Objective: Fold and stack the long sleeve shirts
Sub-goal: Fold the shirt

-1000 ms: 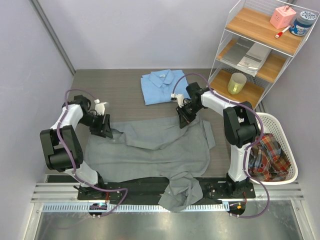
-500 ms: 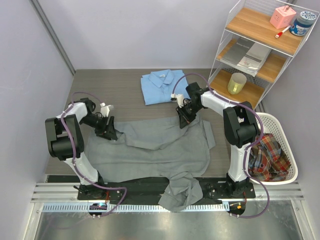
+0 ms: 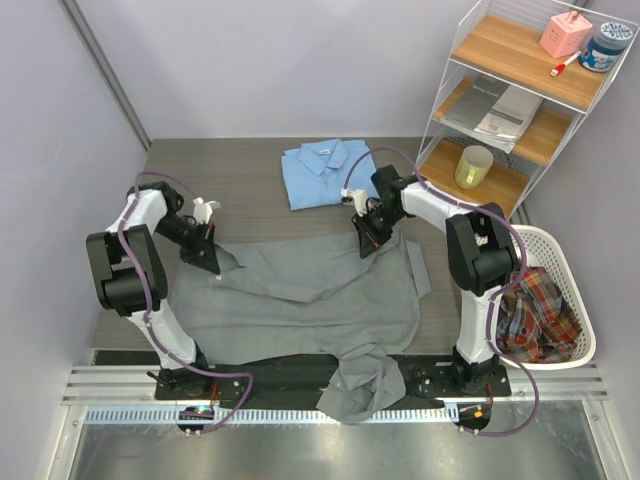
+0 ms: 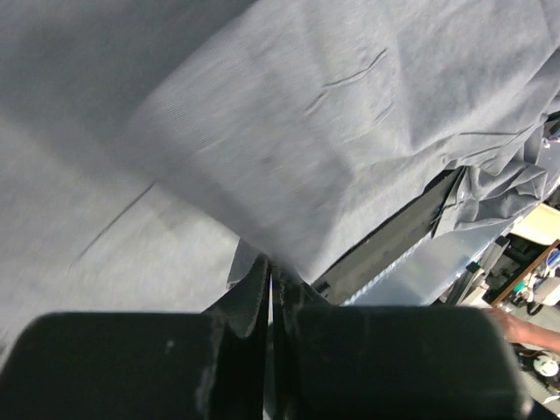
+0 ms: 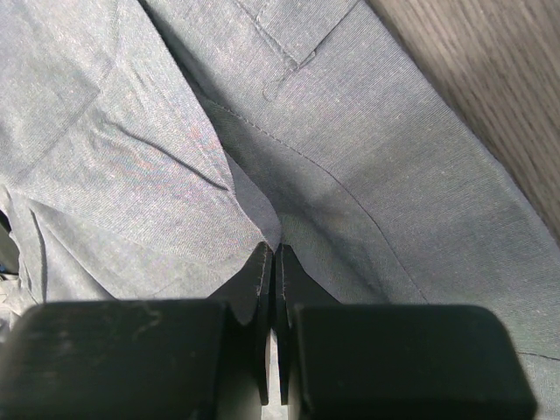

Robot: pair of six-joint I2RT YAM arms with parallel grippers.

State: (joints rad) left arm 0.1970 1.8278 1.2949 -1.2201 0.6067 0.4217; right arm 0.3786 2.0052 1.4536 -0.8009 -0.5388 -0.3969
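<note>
My left hand was closed on the far left corner of the grey shirt. My right hand was closed on its far right edge. The grey shirt lay spread across the tabletop, its near part overhanging. The blue shirt lay folded beyond it.
</note>
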